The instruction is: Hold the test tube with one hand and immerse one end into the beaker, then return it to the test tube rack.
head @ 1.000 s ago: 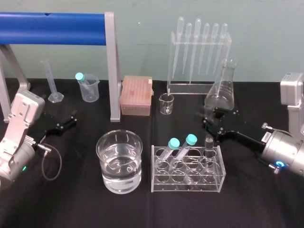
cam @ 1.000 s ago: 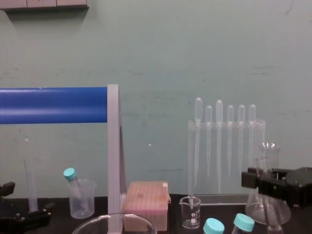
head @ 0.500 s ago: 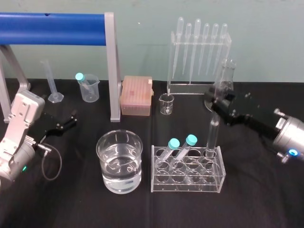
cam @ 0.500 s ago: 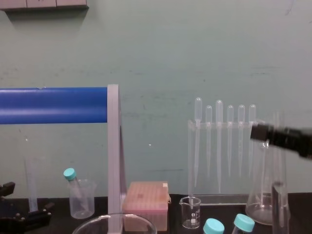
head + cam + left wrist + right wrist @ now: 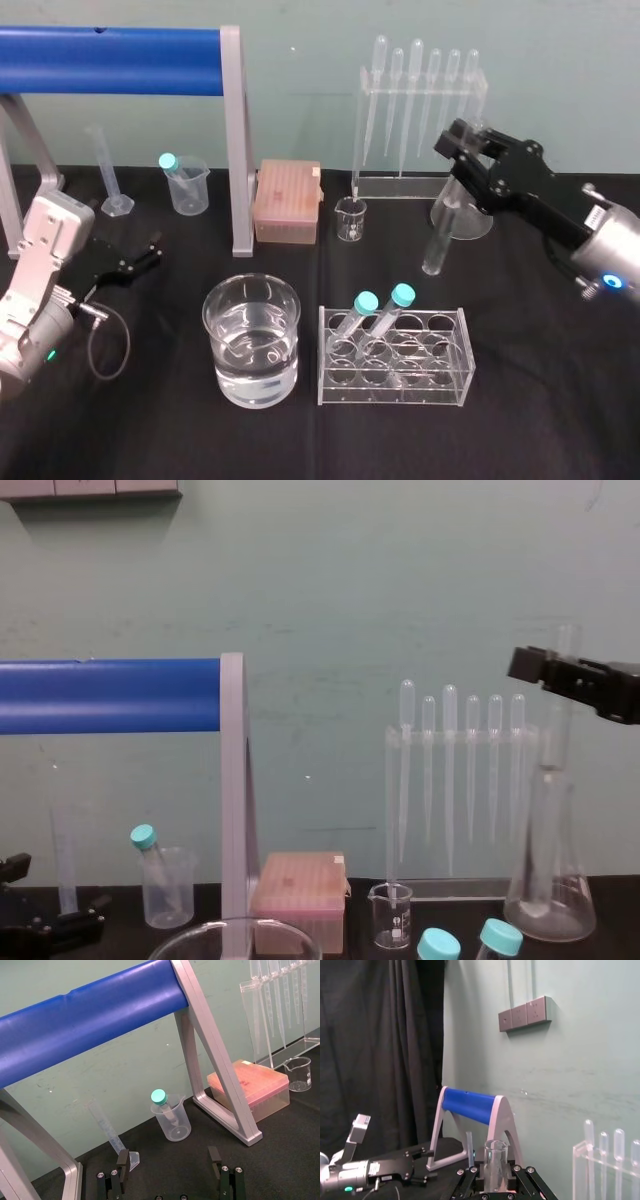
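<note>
My right gripper [image 5: 465, 150] is raised behind the test tube rack [image 5: 395, 358] and is shut on the upper part of the test tube [image 5: 441, 235]. The clear tube hangs below it, its rounded end in the air above the table. In the chest view the test tube [image 5: 553, 745] stands upright under the right gripper [image 5: 548, 670], in front of a flask. The right wrist view shows the test tube's open rim [image 5: 495, 1162] held between the fingers. The beaker [image 5: 252, 340], part full of water, stands left of the rack. My left gripper [image 5: 168, 1156] rests open at the far left.
Two teal-capped tubes [image 5: 380, 310] lean in the rack. A conical flask [image 5: 470, 215], a pipette stand [image 5: 415, 110] and a tiny glass beaker [image 5: 350, 218] stand behind it. A pink tip box [image 5: 288, 200], a blue-barred frame [image 5: 120, 47] and a plastic cup [image 5: 188, 185] are at the back left.
My right gripper has risen and drawn back, lifting the test tube up out of the rack's right end. The left arm has not moved.
</note>
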Robot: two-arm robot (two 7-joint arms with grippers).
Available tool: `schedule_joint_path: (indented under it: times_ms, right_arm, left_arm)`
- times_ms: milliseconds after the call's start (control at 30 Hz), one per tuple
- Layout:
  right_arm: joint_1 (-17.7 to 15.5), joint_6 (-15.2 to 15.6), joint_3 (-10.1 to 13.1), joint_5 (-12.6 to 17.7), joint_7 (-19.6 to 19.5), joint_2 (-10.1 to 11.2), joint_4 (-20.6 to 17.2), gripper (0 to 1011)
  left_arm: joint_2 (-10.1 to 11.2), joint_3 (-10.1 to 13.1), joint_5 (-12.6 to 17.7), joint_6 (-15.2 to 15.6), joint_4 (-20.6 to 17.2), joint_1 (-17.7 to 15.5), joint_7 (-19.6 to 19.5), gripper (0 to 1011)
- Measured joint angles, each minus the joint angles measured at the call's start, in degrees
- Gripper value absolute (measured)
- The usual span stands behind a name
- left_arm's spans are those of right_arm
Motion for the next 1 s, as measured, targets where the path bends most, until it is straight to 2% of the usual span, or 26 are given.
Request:
schedule_joint_path:
  times_ms: [233, 433, 1000]
  right_arm:
    - [3.2, -0.31, -2.05, -0.59, 1.37, -2.35, 4.27, 225]
    - [5.72, -0.72, -4.16, -3.13, 1.62, -4.01, 8.44, 225]
    - [5.44, -0.62, -3.93, -2.71, 1.67, -3.76, 7.86, 225]
  left_arm:
    - [0.0, 0.0, 0.0, 0.0, 0.0, 0.0, 0.0, 1000]
    - [0.0, 0.0, 0.0, 0.0, 0.0, 0.0, 0.0, 1000]
    - [0.0, 0.0, 0.0, 0.0, 0.0, 0.0, 0.0, 1000]
